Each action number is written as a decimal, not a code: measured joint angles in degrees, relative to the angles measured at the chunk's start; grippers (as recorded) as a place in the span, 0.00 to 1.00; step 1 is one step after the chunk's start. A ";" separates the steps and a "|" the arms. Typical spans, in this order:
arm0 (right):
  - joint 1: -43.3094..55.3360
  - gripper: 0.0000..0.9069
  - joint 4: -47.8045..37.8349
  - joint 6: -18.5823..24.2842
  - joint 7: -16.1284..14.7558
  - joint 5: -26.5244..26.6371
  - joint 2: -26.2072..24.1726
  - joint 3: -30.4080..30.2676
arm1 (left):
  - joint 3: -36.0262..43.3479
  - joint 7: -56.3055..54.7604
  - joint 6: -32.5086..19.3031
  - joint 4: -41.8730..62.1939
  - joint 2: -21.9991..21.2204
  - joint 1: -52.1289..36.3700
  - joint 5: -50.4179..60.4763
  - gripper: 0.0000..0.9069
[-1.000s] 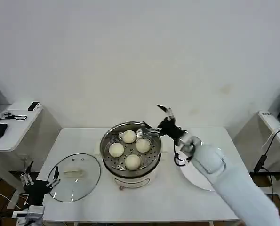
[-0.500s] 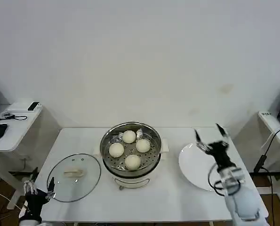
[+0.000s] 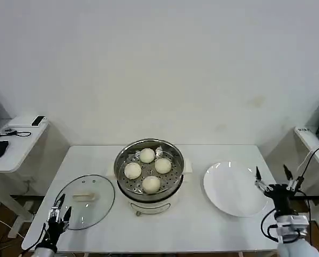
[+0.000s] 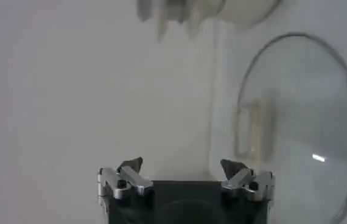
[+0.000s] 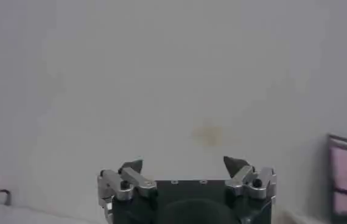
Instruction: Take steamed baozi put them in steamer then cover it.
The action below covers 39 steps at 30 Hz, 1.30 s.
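Left tool [image 3: 58, 211] spread open at the near bench [image 3: 202, 225] edge, just beside the cover [image 3: 84, 202], seemingly poised to grasp it. Right tool [image 3: 275, 182] open too, empty, beside the plate [image 3: 229, 188]. Farther in, between both: steamer [image 3: 148, 166], uncovered, holding four steamed baozi [image 3: 150, 183].

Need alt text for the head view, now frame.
Four creamy-white round buns sit in a shiny round steel steamer at the centre of a white table. Its round glass lid lies flat to the left, an empty white plate to the right. The open left gripper and open right gripper hang near the table's front corners.
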 measured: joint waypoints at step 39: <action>-6.53 1.00 0.77 2.14 0.35 -2.04 4.53 5.47 | 11.46 0.46 0.30 15.10 3.80 -18.83 4.33 0.00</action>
